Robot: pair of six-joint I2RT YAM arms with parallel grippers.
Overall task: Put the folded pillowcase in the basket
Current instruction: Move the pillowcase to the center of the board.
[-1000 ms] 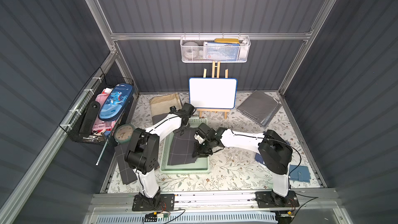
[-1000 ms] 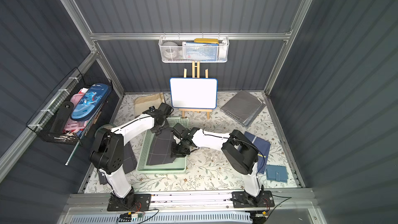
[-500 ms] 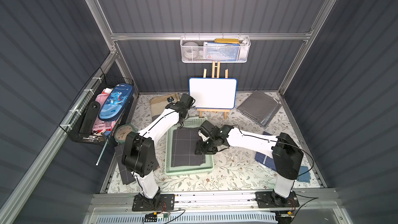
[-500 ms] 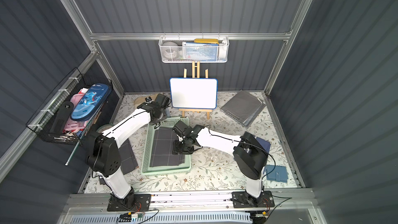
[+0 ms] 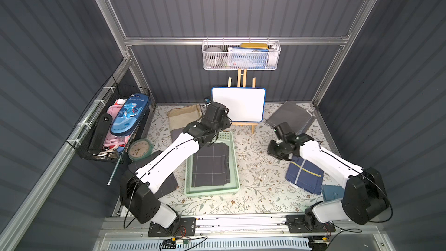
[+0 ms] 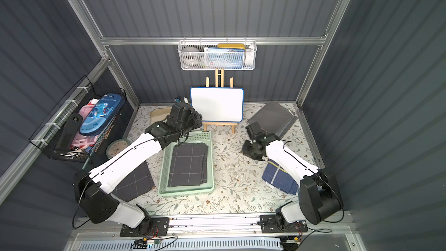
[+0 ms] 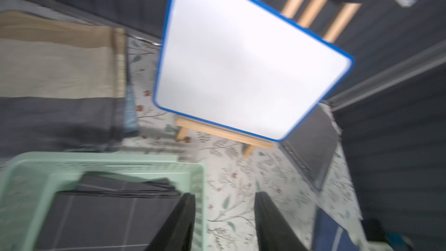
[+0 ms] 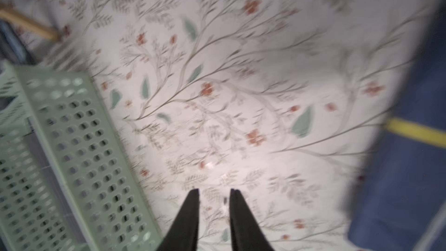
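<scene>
Pillowcase [image 5: 211, 165], dark grey with thin pale grid lines, lies folded flat inside the basket [image 5: 212, 190], free of both claws.

In its wrist view the left gripper [image 7: 225, 194] is released: the two black fingers stand well apart with nothing between them. One finger lies in front of the far corner of the mint-green basket wall and the other is over the floral table cover [image 5: 258, 172]; the blur hides whether either touches anything. Just beyond that corner stands the whiteboard [image 5: 237, 107] on its wooden easel, and beside it a tan and grey folded cloth [image 5: 183, 117] lies on the cover.

The right gripper [image 8: 214, 190] is also released, though its fingers leave only a narrow gap, and that gap is empty. It hangs over bare floral cover, between the perforated side wall of the basket and a navy cloth [image 5: 304, 176] with a yellow stripe, apart from both.

In both top views the basket sits lengthwise left of the middle of the table, with the pillowcase filling most of its floor. A second dark checked cloth [image 6: 135, 184] lies under the left arm, next to a round clock [image 5: 140, 149].
</scene>
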